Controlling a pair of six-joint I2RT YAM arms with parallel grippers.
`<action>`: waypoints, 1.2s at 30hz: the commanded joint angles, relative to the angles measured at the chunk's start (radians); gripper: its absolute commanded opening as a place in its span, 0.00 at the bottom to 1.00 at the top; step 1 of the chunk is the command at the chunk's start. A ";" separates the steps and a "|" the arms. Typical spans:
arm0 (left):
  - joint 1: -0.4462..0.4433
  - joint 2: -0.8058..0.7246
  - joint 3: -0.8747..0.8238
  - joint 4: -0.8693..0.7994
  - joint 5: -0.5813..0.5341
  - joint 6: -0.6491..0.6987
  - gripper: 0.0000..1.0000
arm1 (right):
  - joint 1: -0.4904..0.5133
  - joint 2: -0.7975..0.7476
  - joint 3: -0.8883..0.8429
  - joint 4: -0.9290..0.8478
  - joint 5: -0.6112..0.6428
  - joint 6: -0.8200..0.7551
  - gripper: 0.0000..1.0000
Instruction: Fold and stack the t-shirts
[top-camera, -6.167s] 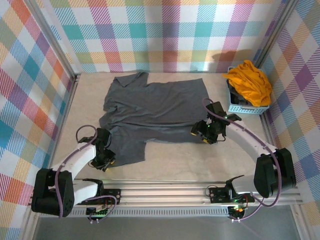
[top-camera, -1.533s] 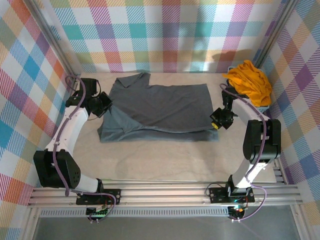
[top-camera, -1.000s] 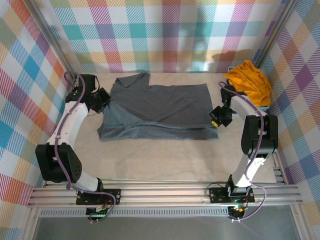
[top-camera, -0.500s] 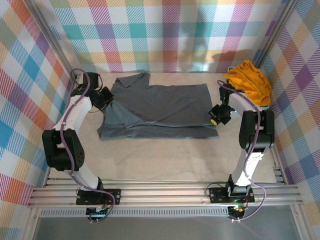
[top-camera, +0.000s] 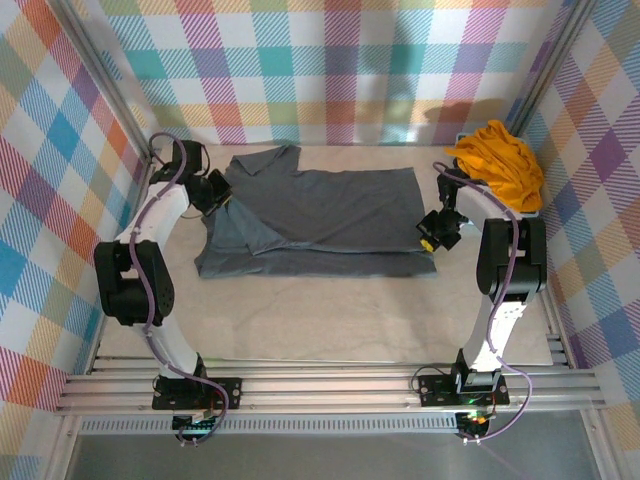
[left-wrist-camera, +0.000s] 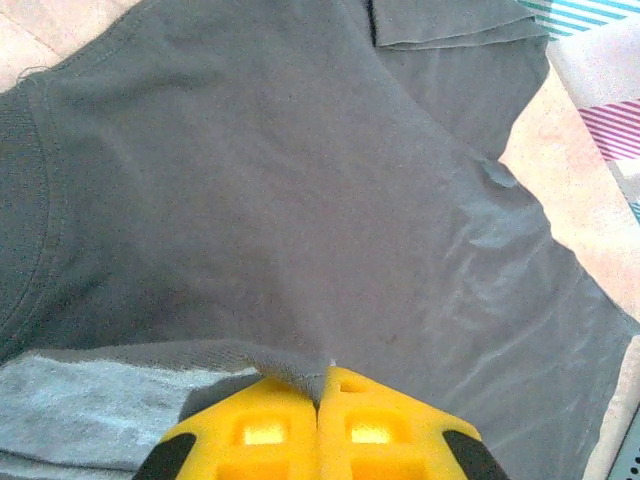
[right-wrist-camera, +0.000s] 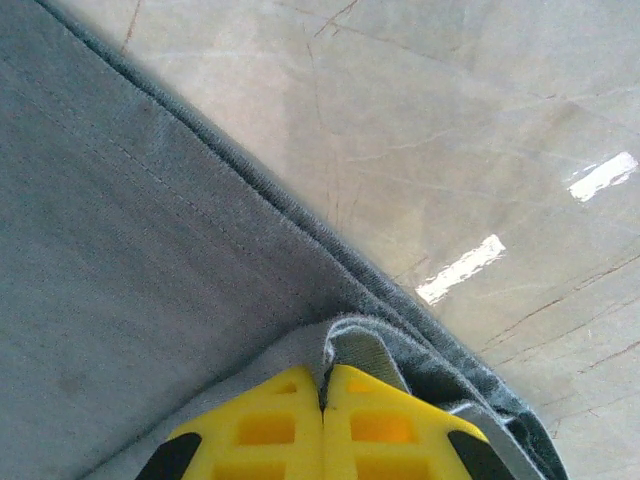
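Since the earlier view the left arm has carried the near sleeve of the grey t-shirt (top-camera: 320, 215) over its body, so it lies partly folded at the far side of the desk (top-camera: 330, 320). Left jaws and right jaws are closed tight, the left pinching the near sleeve, the right the hem's near corner. If one side releases early or drags, the fold can go crooked.
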 joint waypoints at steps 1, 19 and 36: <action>0.013 0.019 0.047 0.042 0.028 0.014 0.00 | -0.006 0.012 0.026 -0.011 0.015 -0.002 0.00; 0.008 0.111 0.152 -0.081 -0.039 0.058 0.50 | -0.006 0.008 0.038 -0.002 0.015 -0.029 0.28; 0.201 -0.368 -0.631 0.007 0.077 -0.128 0.62 | -0.013 -0.407 -0.376 0.136 -0.148 -0.095 0.61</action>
